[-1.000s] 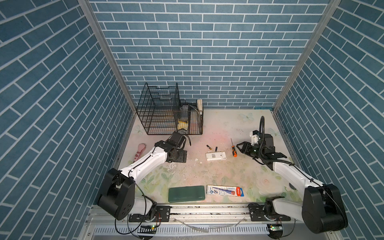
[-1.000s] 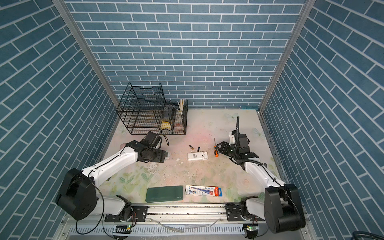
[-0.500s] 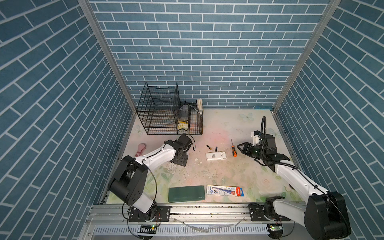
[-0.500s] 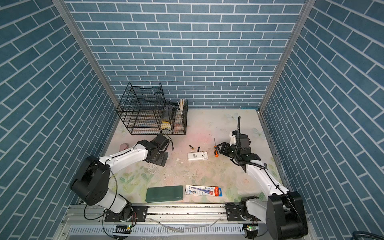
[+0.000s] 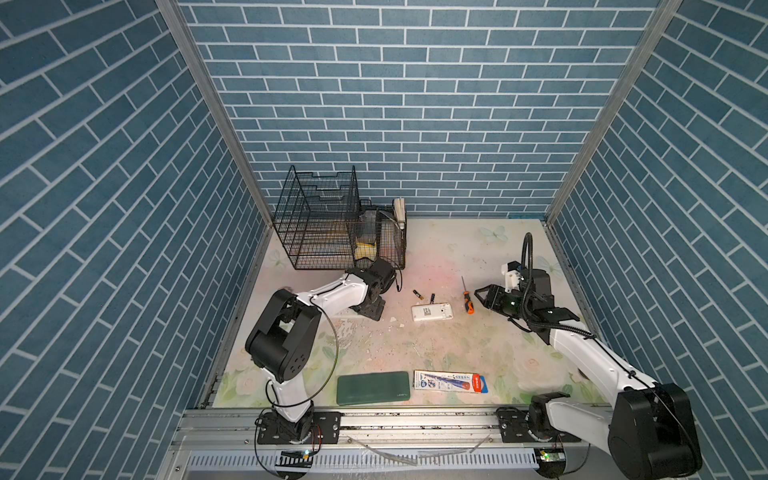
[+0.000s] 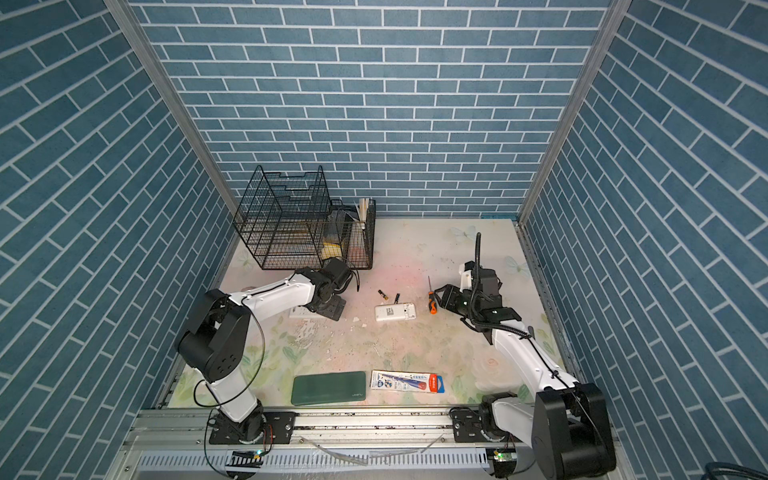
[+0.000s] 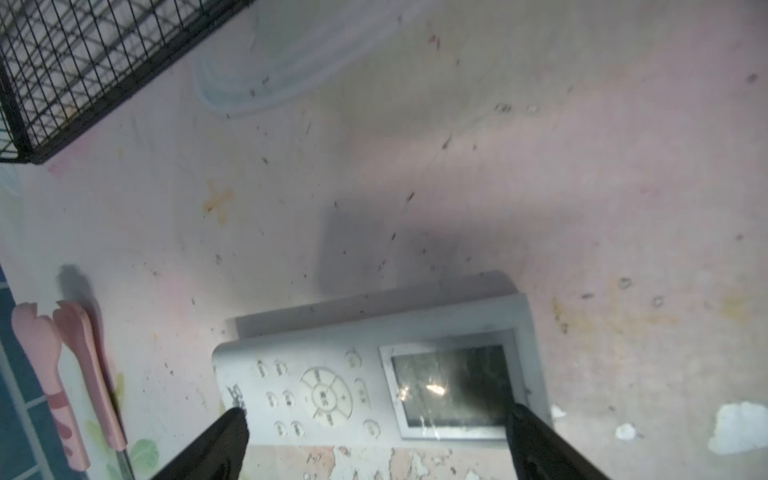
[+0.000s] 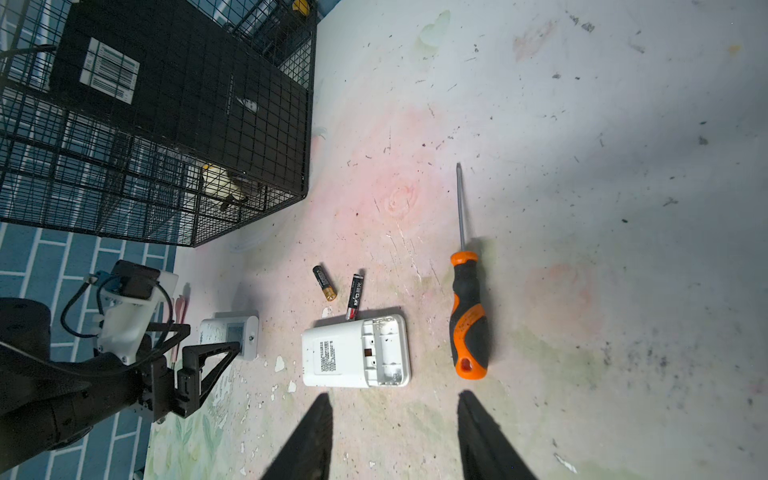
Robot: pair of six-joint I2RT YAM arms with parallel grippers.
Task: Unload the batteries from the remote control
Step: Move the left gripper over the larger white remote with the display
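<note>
Left arm first: over the last second it has folded in, its black elbow swinging right and away from the near rail. The left end effector (image 5: 371, 311) has slid a little right and spread to its full width. The right arm, the loose batteries and the screwdriver (image 5: 468, 301) have not shifted.

The left end effector hangs low over a second remote (image 7: 291, 353), which lies face up, screen and buttons showing, at the left of the bench (image 5: 457, 353) near the wire basket (image 5: 316, 224). Its fingers stand wide above the remote's two ends; whether they touch it cannot be told. The right end effector (image 8: 394, 399) is about half spread and empty, hovering just right of the screwdriver.

At mid-bench the open remote (image 8: 355, 353) lies back up, cover off, its bay bare. Just beyond it lie the left battery (image 5: 418, 294), clear of it, and the right battery (image 5: 432, 297), its near end at the remote's far edge.

That remote looks finished, so the step in hand is probably the second remote. The next move calls for gripping it across its narrow sides and turning it back up, so the cover can come off.
</note>
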